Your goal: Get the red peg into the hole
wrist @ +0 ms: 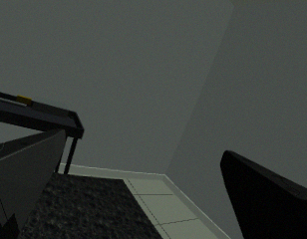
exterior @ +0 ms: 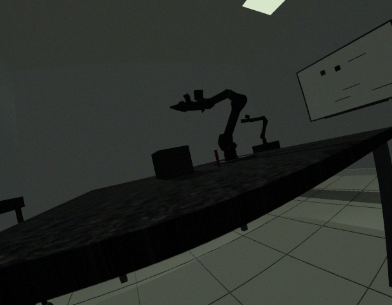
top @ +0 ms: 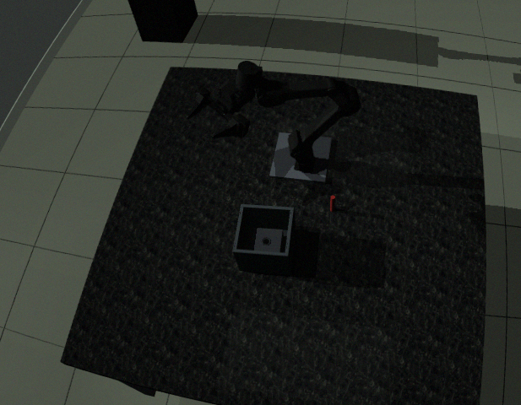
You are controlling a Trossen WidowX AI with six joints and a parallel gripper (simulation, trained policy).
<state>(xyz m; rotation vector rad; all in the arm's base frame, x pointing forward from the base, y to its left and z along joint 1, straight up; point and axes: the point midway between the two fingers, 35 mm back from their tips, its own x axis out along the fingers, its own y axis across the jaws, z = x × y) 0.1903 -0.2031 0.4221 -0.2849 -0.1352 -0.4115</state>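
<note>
The red peg stands upright on the table, in front of the arm's base and to the right of the box in the top view. The open box stands on the table. A pale plate with a dark round hole shows at its bottom in the top view; I see nothing in the hole. My gripper is wide open and empty. It is raised high above the table, away from the peg and pointing roughly level. The peg and box are out of the wrist view.
The arm's base stands on a light square mat on the dark table. Another arm stands on a dark block in the background. The room is dim, with a whiteboard on the wall.
</note>
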